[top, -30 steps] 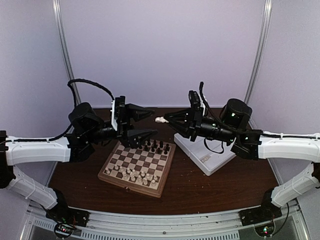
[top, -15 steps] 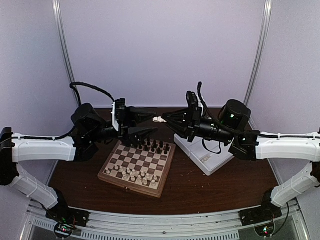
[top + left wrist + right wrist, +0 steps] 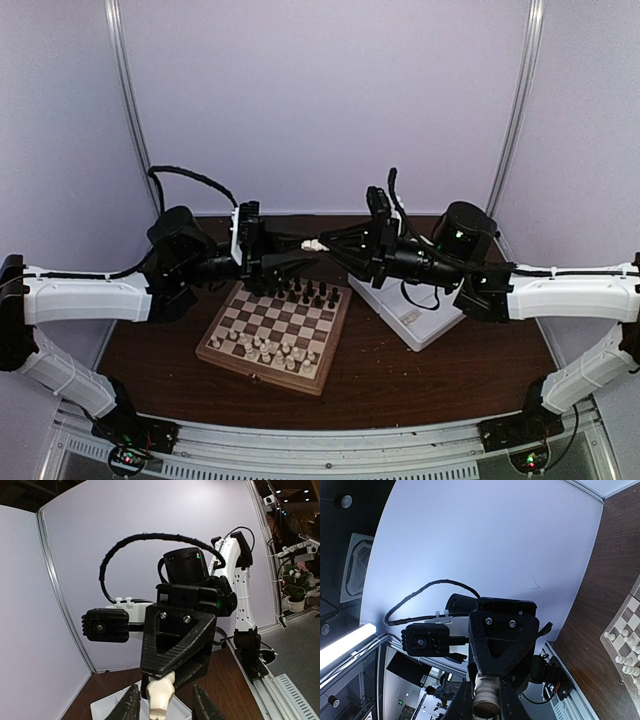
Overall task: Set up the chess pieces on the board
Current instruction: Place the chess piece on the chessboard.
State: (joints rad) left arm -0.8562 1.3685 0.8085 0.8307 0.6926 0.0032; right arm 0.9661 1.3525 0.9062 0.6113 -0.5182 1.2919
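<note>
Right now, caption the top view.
Above the board, the right gripper holds a cream piece out to the open left gripper.

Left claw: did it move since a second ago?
Yes. The left claw slid right along the board's far edge, toward the chess piece in the right claw.

Wooden board (image 3: 283, 322), glossy plastic tray (image 3: 422, 322)

A dark brown table (image 3: 400, 380) carries the board (image 3: 258, 366) left of centre, with a white tray (image 3: 415, 322) to its right.
</note>
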